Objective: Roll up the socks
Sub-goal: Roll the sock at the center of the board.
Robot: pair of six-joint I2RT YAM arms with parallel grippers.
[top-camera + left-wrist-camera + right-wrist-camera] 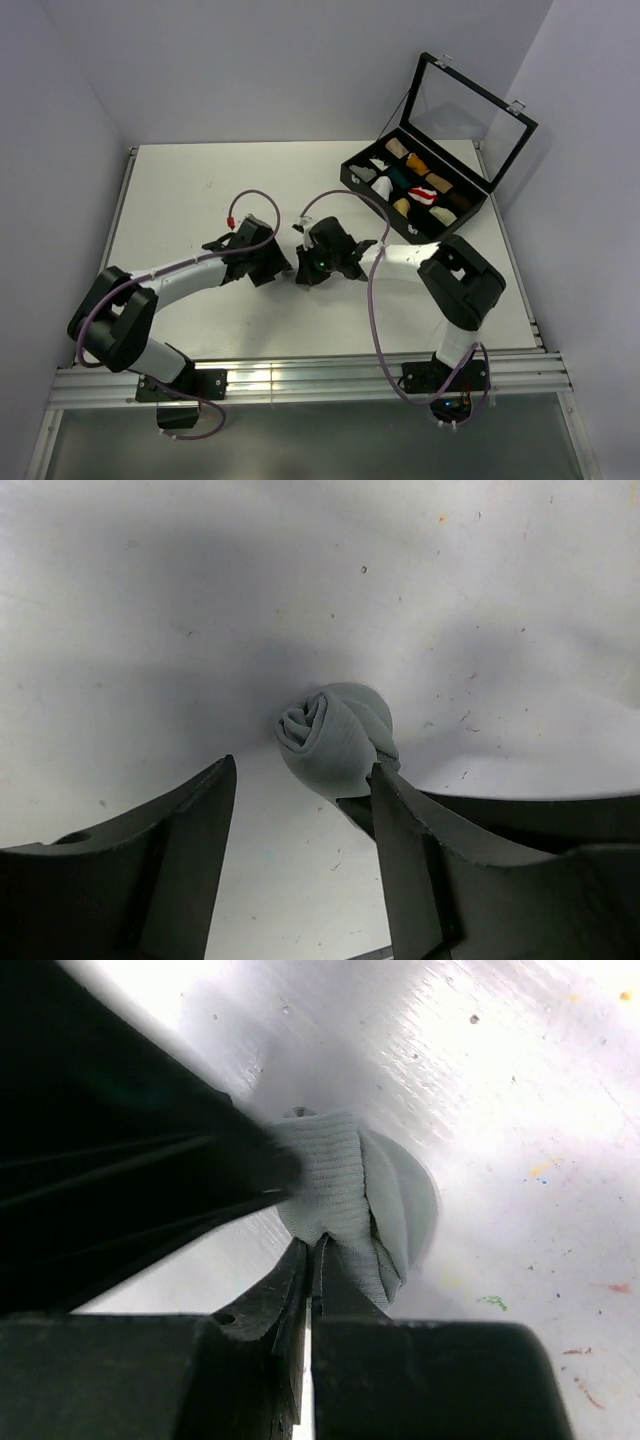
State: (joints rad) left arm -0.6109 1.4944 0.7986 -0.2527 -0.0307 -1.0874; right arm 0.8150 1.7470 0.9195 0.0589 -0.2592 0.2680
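A grey sock lies wound into a tight roll on the white table, held between both arms at mid-table. In the right wrist view the grey sock has its lower fold pinched in my right gripper, whose jaws are pressed together on the fabric. My left gripper stands open around the near side of the roll, and its right finger touches the fabric. From above, the left gripper and the right gripper meet tip to tip and hide the sock.
A black compartmented case with its glass lid raised stands at the back right, holding several small coloured fabric rolls. The left arm's dark finger fills the upper left of the right wrist view. White walls enclose the table.
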